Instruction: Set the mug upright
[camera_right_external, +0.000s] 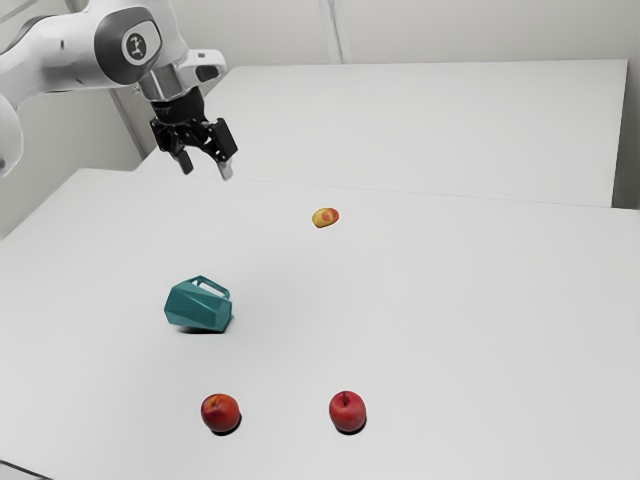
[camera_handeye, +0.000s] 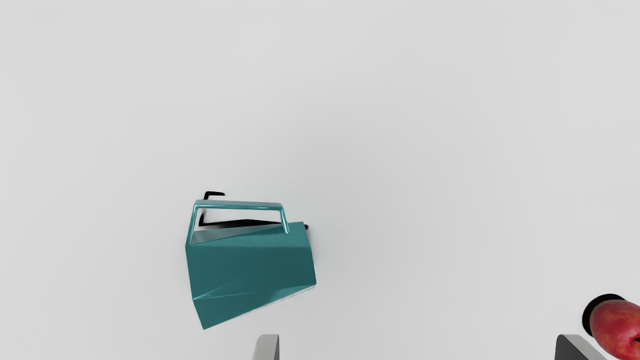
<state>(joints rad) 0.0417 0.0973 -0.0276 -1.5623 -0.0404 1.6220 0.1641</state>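
Up front sit a red apple (camera_right_external: 347, 411) and a reddish plum (camera_right_external: 220, 413), side by side on the bench (camera_right_external: 470, 330). Behind the plum, here's the mug (camera_right_external: 199, 306), tipped on its side, handle (camera_right_external: 211, 285) and all. Farther back, a yellow-red fruit (camera_right_external: 325, 217). And the gripper (camera_right_external: 206, 170)? High in the air, fingers spread wide, nothing between them, well apart from the mug!
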